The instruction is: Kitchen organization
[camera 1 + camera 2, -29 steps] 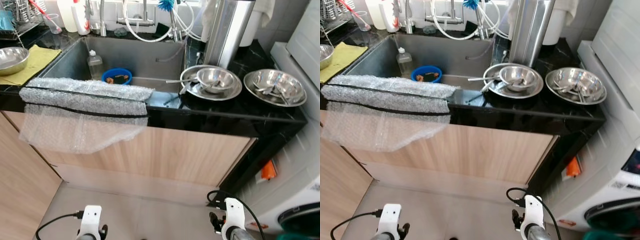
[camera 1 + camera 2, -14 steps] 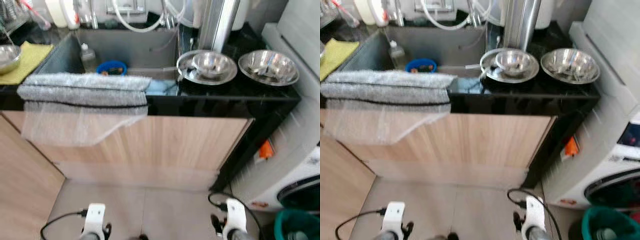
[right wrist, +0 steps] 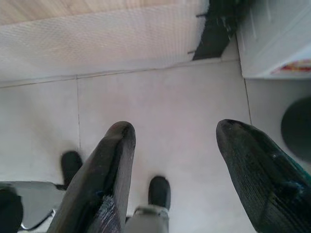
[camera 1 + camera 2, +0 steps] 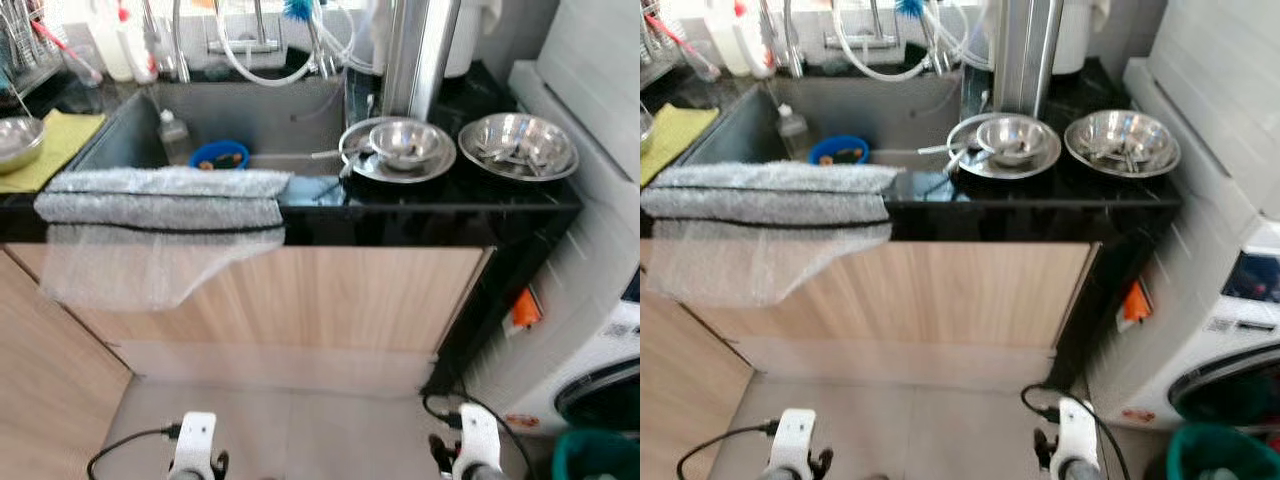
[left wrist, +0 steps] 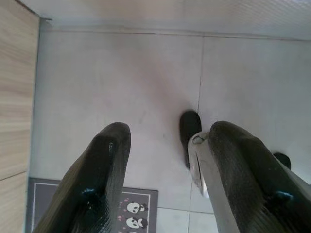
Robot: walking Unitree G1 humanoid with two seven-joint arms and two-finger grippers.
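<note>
I face a black kitchen counter [image 4: 450,205] with a grey sink [image 4: 270,110]. Right of the sink sits a steel plate holding a small steel bowl [image 4: 404,143] and cutlery. Further right stands a larger steel bowl [image 4: 517,145] with utensils inside. In the sink are a blue bowl [image 4: 218,156] and a clear bottle [image 4: 173,135]. Both arms hang low by the floor. The left gripper [image 5: 165,141] is open over grey tiles, and the right gripper [image 3: 175,141] is open too, nothing between its fingers.
Bubble wrap [image 4: 160,225] drapes over the counter's front edge. A steel bowl [image 4: 18,140] rests on a yellow cloth at far left, near a dish rack. A white washing machine [image 4: 600,360] and a green bin [image 4: 598,462] stand at right. A steel cylinder [image 4: 415,50] rises behind the plate.
The camera has pulled back and tilted, so the counter sits further off and more floor and washing machine show. Nothing on the counter has moved. Both arms still hang.
</note>
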